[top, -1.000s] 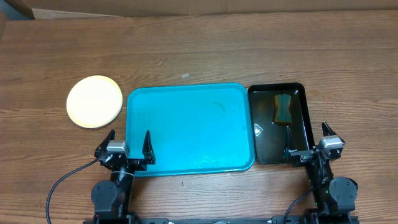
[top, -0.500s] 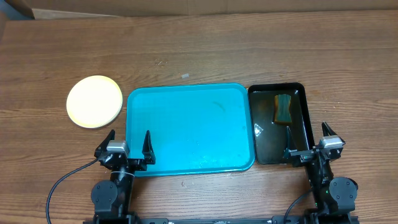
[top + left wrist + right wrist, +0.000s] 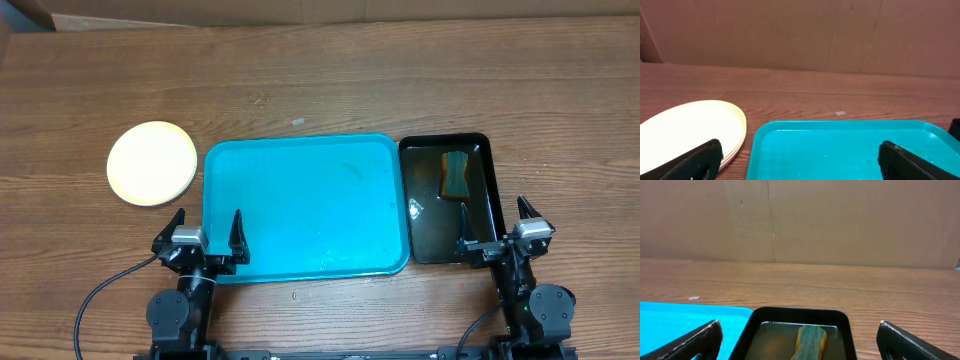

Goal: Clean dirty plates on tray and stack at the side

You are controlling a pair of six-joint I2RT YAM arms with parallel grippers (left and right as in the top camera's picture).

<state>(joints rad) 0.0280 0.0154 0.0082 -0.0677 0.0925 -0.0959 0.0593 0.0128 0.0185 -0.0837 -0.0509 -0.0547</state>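
Observation:
The turquoise tray (image 3: 305, 205) lies in the middle of the table with nothing on it; it also shows in the left wrist view (image 3: 850, 150) and at the left of the right wrist view (image 3: 685, 317). The plates (image 3: 152, 163) sit in a stack on the table left of the tray, pale yellow on top, with stacked rims showing in the left wrist view (image 3: 687, 127). My left gripper (image 3: 204, 238) is open and empty at the tray's front left corner. My right gripper (image 3: 497, 233) is open and empty at the front of the black tray.
A smaller black tray (image 3: 490, 205) stands right of the turquoise one, holding liquid and a yellow-green sponge (image 3: 455, 173), which also shows in the right wrist view (image 3: 811, 340). Brown cardboard runs along the table's far edge (image 3: 300, 10).

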